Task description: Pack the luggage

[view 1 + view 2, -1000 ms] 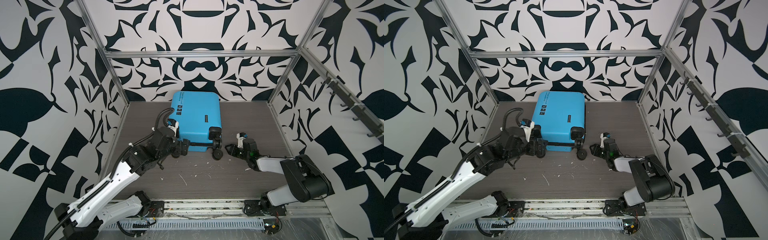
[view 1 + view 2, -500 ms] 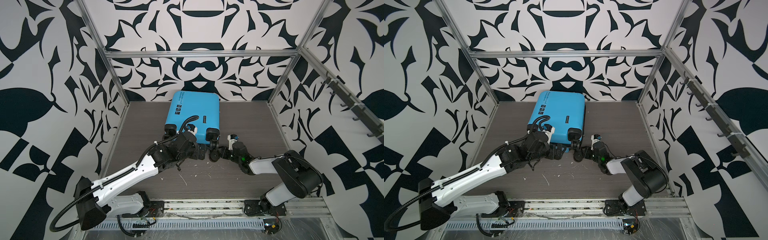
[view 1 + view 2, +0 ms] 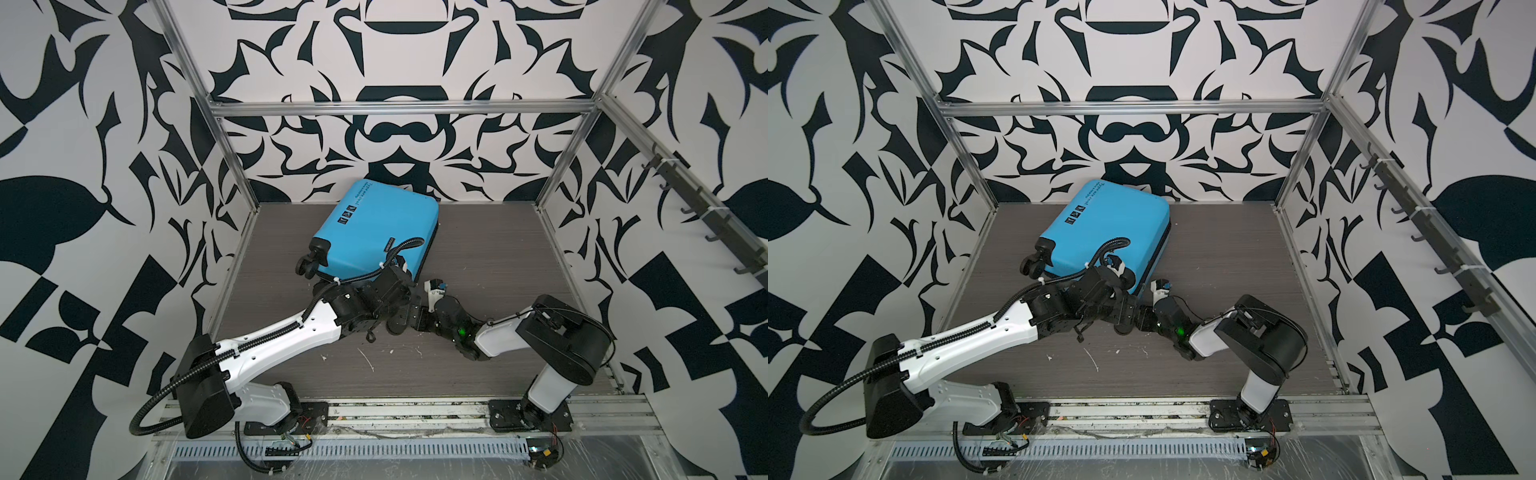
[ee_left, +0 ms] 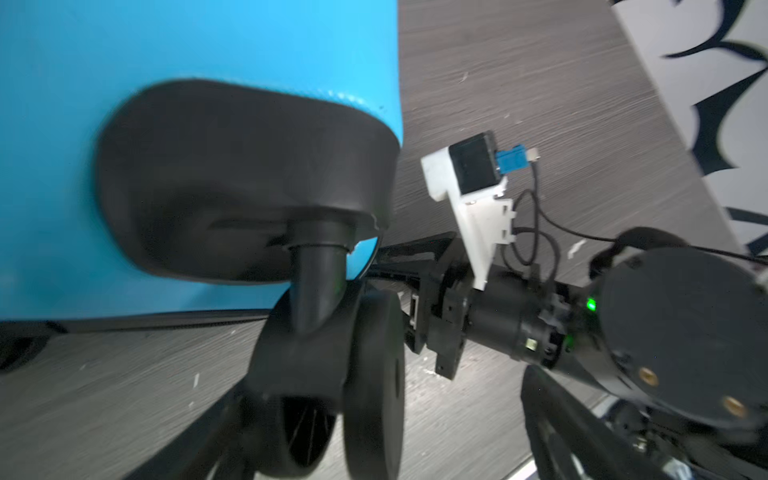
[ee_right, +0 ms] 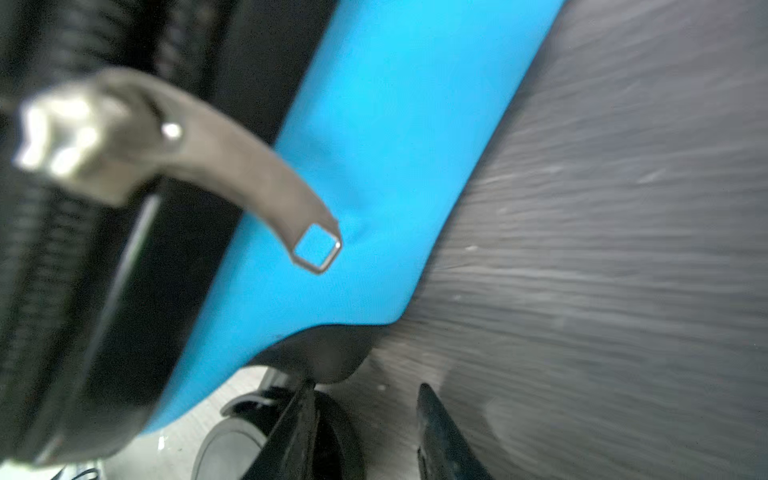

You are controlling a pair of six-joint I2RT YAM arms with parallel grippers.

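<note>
Zero progress showing: luggage [image 3: 374, 232] lying shut, far-centre on table [image 3: 478, 257].
I'm straddling its near-right wheel [image 4: 365, 374] with left gripper [image 4: 374, 436] spread wide, right gripper [image 5: 365, 440] part-open alongside, gripping nothing; opening and filling remaining.

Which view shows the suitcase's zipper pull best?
The right wrist view: the metal zipper pull sits close up against the blue luggage, slightly blurred, its square end hole plain. In both top views I cannot make it out. The left wrist view shows a wheel, no pull.
</note>
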